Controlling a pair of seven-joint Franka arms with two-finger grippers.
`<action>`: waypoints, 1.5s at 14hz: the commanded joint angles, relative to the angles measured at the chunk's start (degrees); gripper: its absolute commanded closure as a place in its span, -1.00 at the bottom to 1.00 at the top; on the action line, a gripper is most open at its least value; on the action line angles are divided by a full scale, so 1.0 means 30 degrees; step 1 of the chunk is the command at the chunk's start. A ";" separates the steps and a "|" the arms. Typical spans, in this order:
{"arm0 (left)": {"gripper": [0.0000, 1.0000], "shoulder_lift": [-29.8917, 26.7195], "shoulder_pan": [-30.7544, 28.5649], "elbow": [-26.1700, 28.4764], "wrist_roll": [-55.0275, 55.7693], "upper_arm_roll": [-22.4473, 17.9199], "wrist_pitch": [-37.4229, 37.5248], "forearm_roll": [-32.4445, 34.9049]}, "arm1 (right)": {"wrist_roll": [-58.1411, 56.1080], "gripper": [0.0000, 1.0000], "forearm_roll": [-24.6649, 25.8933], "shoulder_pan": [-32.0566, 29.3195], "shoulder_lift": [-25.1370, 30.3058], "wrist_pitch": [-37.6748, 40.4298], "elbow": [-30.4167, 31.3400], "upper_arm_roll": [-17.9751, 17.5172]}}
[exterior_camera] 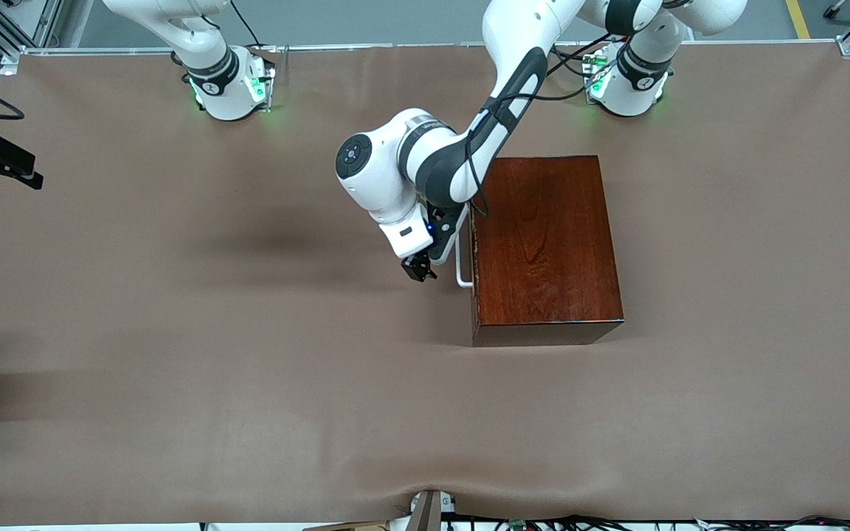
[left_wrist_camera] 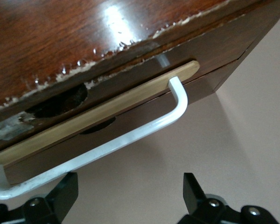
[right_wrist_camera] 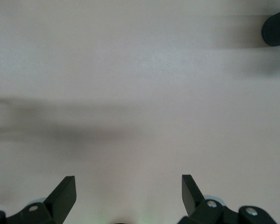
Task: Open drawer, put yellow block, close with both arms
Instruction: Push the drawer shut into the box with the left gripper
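- The wooden box [exterior_camera: 547,247] is seen on the brown table [exterior_camera: 174,332], toward the left arm's end, about midway between the edge with the arm bases and the edge nearest the front camera
- The drawer [left_wrist_camera: 98,122] is seen shut, the handle's pale wood mount showing under the box top in the left wrist view
- The white bar handle [exterior_camera: 462,269] is seen on the box's front, which faces the right arm's end
- The left gripper [exterior_camera: 419,267] is held just in front of the handle, low over the table; its fingers [left_wrist_camera: 60,193] are spread wide and nothing is gripped
- The right gripper [right_wrist_camera: 128,196] is seen in its own wrist view and at the left edge of the front view, over bare table, its fingers wide apart and empty
- The yellow block is shown in no view
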State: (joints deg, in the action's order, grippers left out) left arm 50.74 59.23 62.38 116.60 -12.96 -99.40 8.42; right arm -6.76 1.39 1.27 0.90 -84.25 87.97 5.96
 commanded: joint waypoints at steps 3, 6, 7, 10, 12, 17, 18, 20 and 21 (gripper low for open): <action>-1.00 -0.0594 -0.0142 0.0768 -0.0165 0.0014 0.1755 0.0241 | 0.0086 -1.00 0.0152 -0.0044 0.0314 0.0046 0.0151 -0.0052; -1.00 -0.0594 -0.0142 0.0741 -0.0311 0.0014 0.1991 0.0271 | 0.0086 -1.00 0.0152 -0.0044 0.0314 0.0046 0.0151 -0.0052; -1.00 -0.0594 -0.0084 0.0654 -0.0370 0.0014 0.1962 0.0242 | 0.0086 -1.00 0.0152 -0.0073 0.0314 0.0046 0.0151 -0.0052; -1.00 -0.0739 -0.0084 0.0478 -0.1243 0.0306 0.0415 0.0183 | 0.0086 -1.00 0.0152 -0.0044 0.0314 0.0046 0.0151 -0.0052; -1.00 -0.1760 -0.0084 0.0360 -0.2066 0.0365 -0.0205 0.0124 | 0.0086 -1.00 0.0152 -0.0044 0.0314 0.0046 0.0151 -0.0052; -1.00 -0.5771 -0.1865 0.0797 -0.6307 0.0160 -0.0120 -0.0696 | 0.0086 -1.00 0.0152 -0.0044 0.0314 0.0046 0.0151 -0.0052; -1.00 -0.6418 -0.2480 0.0974 -0.7216 0.0189 -0.0061 -0.0725 | 0.0086 -1.00 0.0152 -0.0044 0.0314 0.0075 0.0151 -0.0052; -1.00 -0.7532 -0.3769 0.1528 -0.8859 0.0190 -0.0002 -0.1163 | 0.0086 -1.00 0.0152 -0.0044 0.0314 0.0046 0.0151 -0.0052; -1.00 -0.8407 -0.4384 0.2199 -0.9852 0.0190 -0.0002 -0.1252 | 0.0086 -1.00 0.0152 -0.0044 0.0314 0.0075 0.0151 -0.0052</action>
State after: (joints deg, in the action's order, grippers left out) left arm 30.45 48.83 63.40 91.45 -13.04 -98.82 6.18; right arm -6.76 1.39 1.27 0.90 -84.22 87.97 5.96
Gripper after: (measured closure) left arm 0.000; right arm 0.000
